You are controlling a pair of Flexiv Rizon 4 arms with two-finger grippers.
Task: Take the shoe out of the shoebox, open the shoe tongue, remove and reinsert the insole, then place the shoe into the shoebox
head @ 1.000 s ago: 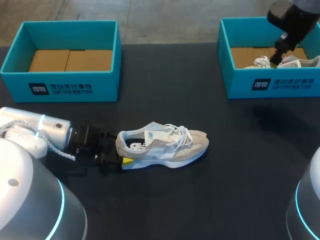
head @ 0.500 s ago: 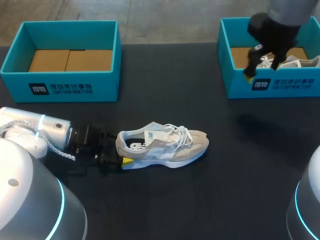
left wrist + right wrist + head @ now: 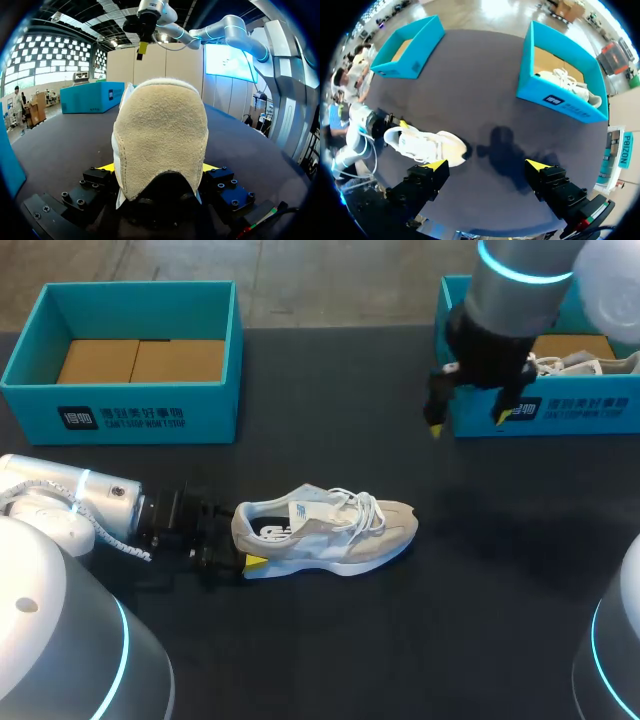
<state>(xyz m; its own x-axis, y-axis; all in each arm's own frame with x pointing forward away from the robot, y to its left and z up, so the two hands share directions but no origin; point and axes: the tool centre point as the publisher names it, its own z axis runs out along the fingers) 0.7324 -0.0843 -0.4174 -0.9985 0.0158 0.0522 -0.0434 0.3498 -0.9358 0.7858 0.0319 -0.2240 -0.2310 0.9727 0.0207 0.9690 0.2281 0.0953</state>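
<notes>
Currently: left tool (image 3: pixel 159 170) clamped on the shoe (image 3: pixel 325 530) heel, right tool (image 3: pixel 467 423) wide and empty.
Shoe sits upright on its sole on the counter (image 3: pixel 330 640), about mid-width and nearer the near edge, heel toward the left edge, toe toward the right. Left tool's fingers sit on either side of the heel, low at the counter. Right tool hangs above the counter, just in front of the near wall of the right shoebox (image 3: pixel 560 405) at the far-right corner. A second shoe (image 3: pixel 575 362) lies in that box. Left shoebox (image 3: pixel 130 405) sits at the far-left corner, with only brown card showing inside.
</notes>
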